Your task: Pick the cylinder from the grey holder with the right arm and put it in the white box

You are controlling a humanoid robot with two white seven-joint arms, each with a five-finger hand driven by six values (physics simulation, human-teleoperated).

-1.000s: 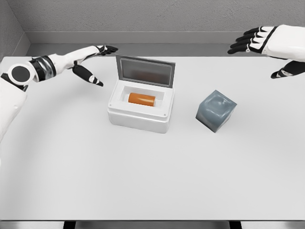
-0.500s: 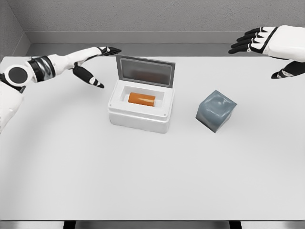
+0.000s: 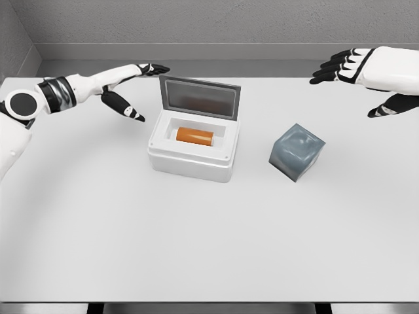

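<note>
Head view shows a white counter [image 3: 209, 248] with a white box [image 3: 192, 150] a little left of centre, at about 11 o'clock from the middle of the frame. Its lid [image 3: 199, 98] stands open at the far side, upright and leaning slightly back. The orange cylinder [image 3: 194, 136] lies on its side inside the box, long axis running left to right, and no hand touches it. The grey holder [image 3: 297, 151] sits on the counter at 3 o'clock from the box, near it but apart, turned so one corner faces the camera; nothing shows in it from this angle.

The right hand [image 3: 363, 75] hangs above the far right of the counter, at about 1 o'clock from the holder and well apart from it. Its black-tipped fingers [image 3: 330, 65] are spread and point left, the thumb is held away below them, and it holds nothing.

The left hand [image 3: 127, 88] is at 10 o'clock from the box, above the counter's far left edge. Its fingers [image 3: 154, 68] are extended toward the lid, the thumb drops down toward the counter, and the hand is empty.
</note>
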